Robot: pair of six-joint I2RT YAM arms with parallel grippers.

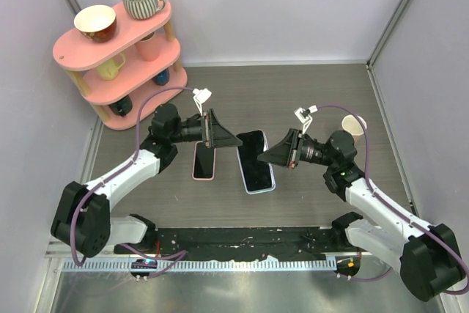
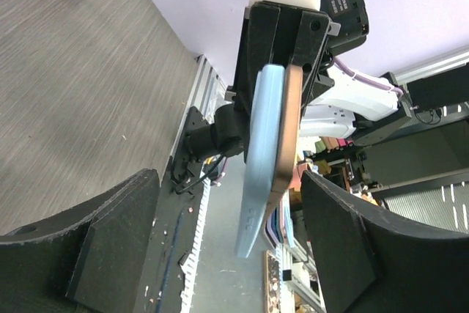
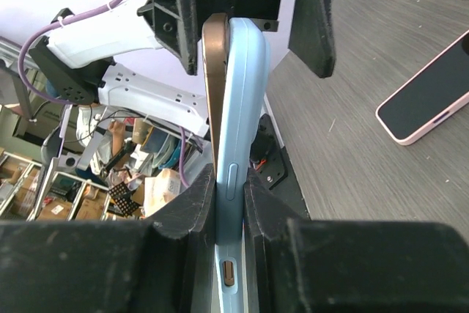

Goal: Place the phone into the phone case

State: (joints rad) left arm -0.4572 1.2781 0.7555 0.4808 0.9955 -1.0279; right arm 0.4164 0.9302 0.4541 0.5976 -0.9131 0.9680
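I judge the job a little over half done. My right gripper (image 3: 229,203) is clenched on the near edge of the light blue, rounded plastic phone case (image 3: 238,108). The copper-edged phone (image 3: 212,71) lies against the case's open face between the two grippers. It looks seated at the right gripper's end, but it stands proud of the case towards the left gripper (image 2: 234,254), so it is not yet flush. That left gripper is released, its black fingers (image 2: 110,247) spread wide on either side of the far end and touching neither phone nor case. What remains, as I read it, is to press the raised end home until the edge snaps in all round.

By my count there are two phones: the copper one in hand and a second phone in a pink case (image 1: 204,159), flat on the table near the left gripper. That makes two cases, blue and pink, and two grippers.
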